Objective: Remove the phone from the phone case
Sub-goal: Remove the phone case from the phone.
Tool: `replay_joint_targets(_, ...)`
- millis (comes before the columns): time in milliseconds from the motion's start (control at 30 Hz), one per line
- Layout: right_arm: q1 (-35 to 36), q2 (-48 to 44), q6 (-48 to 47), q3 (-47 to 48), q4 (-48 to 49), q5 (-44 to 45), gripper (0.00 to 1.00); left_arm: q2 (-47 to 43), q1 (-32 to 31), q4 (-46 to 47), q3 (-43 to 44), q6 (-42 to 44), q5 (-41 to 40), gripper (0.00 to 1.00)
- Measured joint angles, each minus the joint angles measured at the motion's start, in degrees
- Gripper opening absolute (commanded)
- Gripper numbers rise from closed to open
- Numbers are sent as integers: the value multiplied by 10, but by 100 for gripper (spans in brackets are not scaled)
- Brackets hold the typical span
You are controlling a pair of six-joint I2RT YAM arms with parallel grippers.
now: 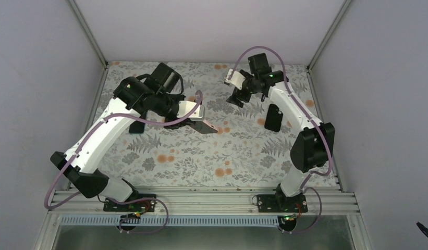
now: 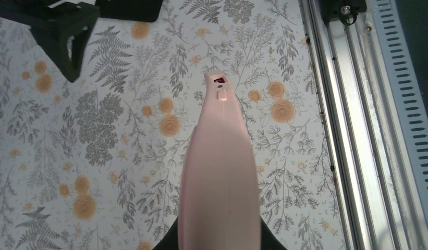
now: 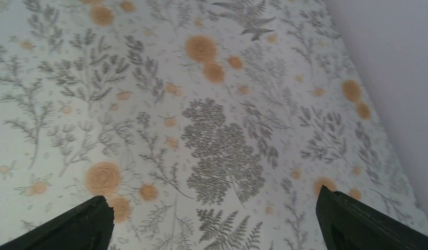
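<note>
My left gripper (image 1: 194,121) is shut on the salmon-pink phone case (image 1: 202,126) and holds it in the air over the middle of the mat. In the left wrist view the case (image 2: 219,172) runs edge-on away from the jaws, its end cutout at the far tip. From above, its upper face looks dark inside a pink rim; I cannot tell whether the phone sits in it. A bare black phone (image 1: 273,117) lies flat on the mat under the right arm, also seen as a black phone (image 2: 129,9). My right gripper (image 1: 237,97) hangs wide open and empty (image 3: 214,219) above the far mat.
Another dark flat object (image 1: 136,128) lies on the mat, partly hidden under the left arm. The right gripper's black fingers (image 2: 65,41) show at the top left of the left wrist view. An aluminium rail (image 1: 201,200) bounds the near edge, and grey walls enclose the other sides.
</note>
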Motion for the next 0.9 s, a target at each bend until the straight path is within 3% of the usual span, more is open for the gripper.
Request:
replay_joint_targets(300,-4,-16,0,-21,-7,-24,97,-2,1,1,-7,-1,8,2)
replay_joint_targets(533,60,-139,1,-137,-24,-65,96,-2,2,30,-15,-7,6,2)
replay_joint_targets(900,62,-264,18,-196,-21,-139,96,-2,3,63,-18,-20,9,2)
